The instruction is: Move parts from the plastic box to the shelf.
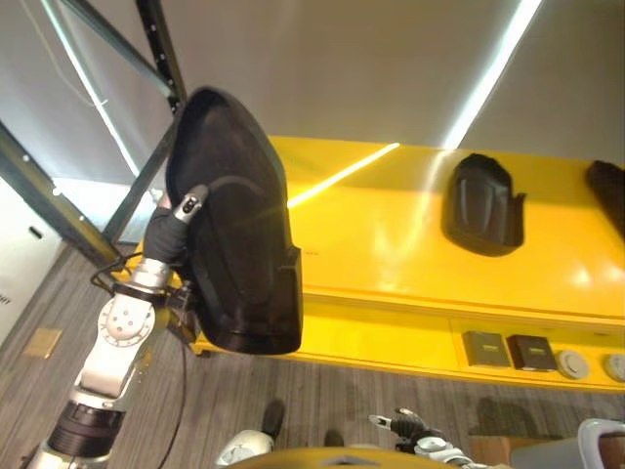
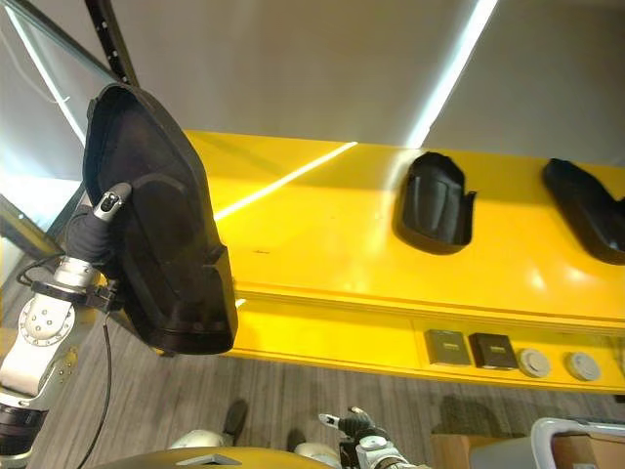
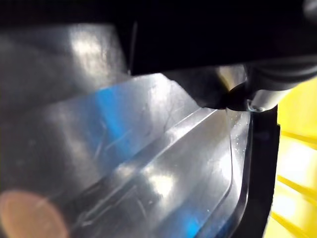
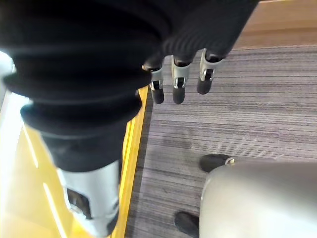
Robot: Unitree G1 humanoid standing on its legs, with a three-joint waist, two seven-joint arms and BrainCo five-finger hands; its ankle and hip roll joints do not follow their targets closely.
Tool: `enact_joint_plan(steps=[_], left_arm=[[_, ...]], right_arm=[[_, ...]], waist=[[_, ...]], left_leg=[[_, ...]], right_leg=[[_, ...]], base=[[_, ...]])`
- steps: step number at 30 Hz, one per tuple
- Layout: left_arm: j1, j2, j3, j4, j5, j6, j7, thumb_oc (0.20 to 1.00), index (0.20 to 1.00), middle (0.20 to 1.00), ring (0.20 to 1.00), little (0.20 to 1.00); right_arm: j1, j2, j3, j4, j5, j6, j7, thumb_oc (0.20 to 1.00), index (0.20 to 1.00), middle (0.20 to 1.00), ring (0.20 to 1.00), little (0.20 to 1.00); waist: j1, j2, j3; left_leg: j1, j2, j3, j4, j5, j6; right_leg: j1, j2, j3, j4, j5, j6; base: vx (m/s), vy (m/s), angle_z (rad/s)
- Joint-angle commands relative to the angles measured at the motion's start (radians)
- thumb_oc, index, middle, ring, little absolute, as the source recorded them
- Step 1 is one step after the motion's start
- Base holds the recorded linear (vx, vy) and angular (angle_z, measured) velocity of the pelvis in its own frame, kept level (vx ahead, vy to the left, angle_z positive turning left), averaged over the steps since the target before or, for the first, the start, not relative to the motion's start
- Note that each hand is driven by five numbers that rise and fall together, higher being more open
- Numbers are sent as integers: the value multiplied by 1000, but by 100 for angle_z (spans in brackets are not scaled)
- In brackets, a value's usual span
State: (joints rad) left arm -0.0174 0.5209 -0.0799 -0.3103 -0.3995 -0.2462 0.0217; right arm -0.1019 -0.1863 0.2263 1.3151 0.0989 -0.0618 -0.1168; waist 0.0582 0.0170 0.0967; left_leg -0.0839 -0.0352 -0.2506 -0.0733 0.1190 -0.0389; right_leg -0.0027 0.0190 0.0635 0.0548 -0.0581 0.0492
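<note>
My left hand (image 1: 181, 220) is raised and shut on a large black moulded part (image 1: 234, 225), thumb over its rim. The part stands nearly upright above the left end of the yellow shelf (image 1: 381, 244). Its glossy inner face (image 3: 148, 163) lies close to the fingers in the left wrist view. Two more black parts lie on the shelf top, one at mid-right (image 1: 480, 205) and one at the far right (image 2: 586, 210). My right hand (image 4: 178, 82) hangs low over the grey floor with relaxed fingers and holds nothing. The grey plastic box (image 2: 576, 440) shows at the lower right.
Dark metal frame posts (image 1: 161, 49) rise behind the shelf's left end. Small dark square plates (image 1: 485, 349) and round discs (image 1: 573, 364) sit on the shelf's lower front ledge. Striped grey floor (image 4: 257, 99) runs along the shelf front.
</note>
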Motion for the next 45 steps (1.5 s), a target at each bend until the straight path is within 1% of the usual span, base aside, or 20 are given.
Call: enact_joint_plan(steps=[1, 2, 4, 5, 6, 8, 9, 10, 13, 15, 18, 20, 21, 22, 24, 28, 29, 33, 36, 45], left_arm=[[9, -33, 70, -95, -6, -62, 21, 200, 200, 200, 200, 200], [9, -33, 70, -95, -6, -62, 21, 200, 200, 200, 200, 200], [16, -23, 89, -97, 6, -60, 23, 200, 200, 200, 200, 200], [9, -9, 99, -92, 12, -57, 24, 200, 200, 200, 200, 200], [8, 7, 111, -91, 17, -53, 19, 200, 200, 200, 200, 200], [0, 29, 124, -86, 28, -48, 23, 200, 200, 200, 200, 200], [0, 29, 123, -86, 28, -48, 23, 200, 200, 200, 200, 200], [-18, 54, 130, -58, 42, -45, 40, 200, 200, 200, 200, 200], [-89, 70, 121, 6, 51, -45, 70, 200, 200, 200, 200, 200], [-142, 87, 112, 66, 58, -35, 91, 200, 200, 200, 200, 200], [-262, 155, 67, 202, 52, -22, 121, 200, 200, 200, 200, 200], [-355, 160, 14, 333, -24, -10, 144, 200, 200, 200, 200, 200], [-362, 160, 10, 339, -26, -13, 144, 200, 200, 200, 200, 200], [-429, 205, -25, 398, -16, 7, 144, 200, 200, 200, 200, 200], [-639, 272, -149, 613, -176, 8, 144, 200, 200, 200, 200, 200], [-720, 319, -225, 726, -223, 24, 129, 200, 200, 200, 200, 200], [-723, 319, -227, 728, -224, 23, 128, 200, 200, 200, 200, 200], [-776, 395, -320, 801, -238, 53, 82, 200, 200, 200, 200, 200], [-799, 416, -367, 810, -218, 63, 70, 200, 200, 200, 200, 200], [-768, 473, -410, 769, -175, 82, 27, 200, 200, 200, 200, 200]], right_arm=[[46, 24, 48, 66, -71, 15, -1, 1000, 1000, 1000, 1000, 1000], [46, 24, 48, 66, -71, 15, -1, 1000, 1000, 1000, 1000, 1000], [38, 2, 23, 73, -61, 16, -8, 1000, 1000, 1000, 1000, 1000], [34, -15, 3, 74, -48, 15, -9, 1000, 1000, 1000, 1000, 1000], [33, -23, -8, 74, -42, 16, -6, 1000, 1000, 1000, 1000, 1000], [46, -34, -29, 68, -25, 17, -3, 1000, 1000, 1000, 1000, 1000], [46, -34, -29, 68, -25, 17, -3, 1000, 1000, 1000, 1000, 1000], [54, -39, -62, 59, 15, 10, -8, 1000, 1000, 1000, 1000, 1000], [66, -26, -70, 46, 45, 7, 1, 1000, 1000, 1000, 1000, 1000], [64, -15, -29, 44, 10, 14, 20, 1000, 1000, 1000, 1000, 1000], [41, -22, 32, 7, -45, 13, 15, 1000, 1000, 1000, 1000, 1000], [35, -31, 24, -29, -13, 4, 2, 1000, 1000, 1000, 1000, 1000], [35, -30, 21, -30, -13, 5, 2, 1000, 1000, 1000, 1000, 1000], [32, -33, 11, -36, 7, 3, 2, 1000, 1000, 1000, 1000, 1000], [-6, -50, 63, -46, -12, 14, 1, 1000, 1000, 1000, 1000, 1000], [-42, -56, 70, -55, 9, 14, -8, 1000, 1000, 1000, 1000, 1000], [-43, -55, 69, -55, 9, 14, -8, 1000, 1000, 1000, 1000, 1000], [-59, -60, 80, -56, 30, 13, -7, 1000, 1000, 1000, 1000, 1000], [-67, -60, 84, -46, 39, 16, -6, 1000, 1000, 1000, 1000, 1000], [-66, -56, 89, -37, 54, 18, 6, 1000, 1000, 1000, 1000, 1000]], waist=[[2, -69, -6], [0, -69, -6], [4, -75, 10], [0, -79, 16], [-12, -77, 8], [-36, -54, -3], [-36, -53, -3], [-53, -35, -15], [-78, -23, -13], [-93, -19, -5], [-108, -16, 23], [-128, -15, 40], [-124, -15, 41], [-133, -12, 48], [-155, -7, 96], [-162, -2, 122], [-160, -3, 122], [-167, 7, 145], [-168, 13, 157], [-164, 21, 163]], left_leg=[[-27, 26, -10, 61, -74, -26], [-28, 25, -11, 64, -76, -26], [-50, 0, -45, 133, -95, -33], [-56, -21, -68, 183, -133, -31], [-42, -14, -62, 172, -161, -27], [-28, 26, -23, 121, -131, -28], [-27, 26, -22, 120, -131, -28], [-11, 40, 0, 39, -107, -17], [-10, 47, 38, 4, -99, -13], [-19, 47, 58, 4, -100, -8], [-47, 47, 82, 8, -93, -4], [-69, 52, 101, 9, -84, -4], [-70, 52, 102, 9, -84, -4], [-79, 54, 108, 9, -79, -5], [-113, 55, 116, 7, -59, -6], [-133, 53, 125, 3, -44, -9], [-134, 53, 126, 3, -44, -9], [-142, 54, 134, -2, -33, -14], [-144, 53, 133, -3, -30, -16], [-138, 54, 134, -4, -29, -19]], right_leg=[[36, -72, -48, -139, 41, 41], [37, -72, -50, -139, 41, 41], [32, -87, -52, -141, 54, 44], [26, -98, -45, -139, 61, 45], [20, -100, -38, -136, 63, 47], [8, -93, -24, -135, 62, 48], [8, -93, -23, -135, 62, 48], [-10, -90, -19, -141, 67, 48], [-47, -99, -12, -141, 71, 57], [-71, -103, 9, -142, 83, 63], [-117, -104, 41, -139, 101, 65], [-151, -102, 59, -135, 116, 69], [-153, -102, 60, -134, 116, 69], [-165, -101, 65, -133, 121, 71], [-209, -101, 73, -131, 138, 75], [-235, -99, 81, -132, 149, 79], [-235, -99, 82, -132, 149, 79], [-245, -100, 87, -135, 157, 84], [-248, -100, 87, -136, 158, 84], [-242, -98, 91, -140, 157, 84]], base=[[9, -157, 11], [-24, -132, 13], [-82, -37, 23], [-84, -5, 24], [-30, 65, 15], [19, 75, 3], [24, 60, -20], [-7, 66, -30], [-34, 76, -18], [-68, 55, -22], [-109, 39, -34], [-88, 21, -30], [-50, 20, -39], [-61, 2, -37], [-111, -9, -14], [-49, -4, -11], [-1, -11, -26], [2, -6, -8], [0, 0, 0], [0, 0, 0]])
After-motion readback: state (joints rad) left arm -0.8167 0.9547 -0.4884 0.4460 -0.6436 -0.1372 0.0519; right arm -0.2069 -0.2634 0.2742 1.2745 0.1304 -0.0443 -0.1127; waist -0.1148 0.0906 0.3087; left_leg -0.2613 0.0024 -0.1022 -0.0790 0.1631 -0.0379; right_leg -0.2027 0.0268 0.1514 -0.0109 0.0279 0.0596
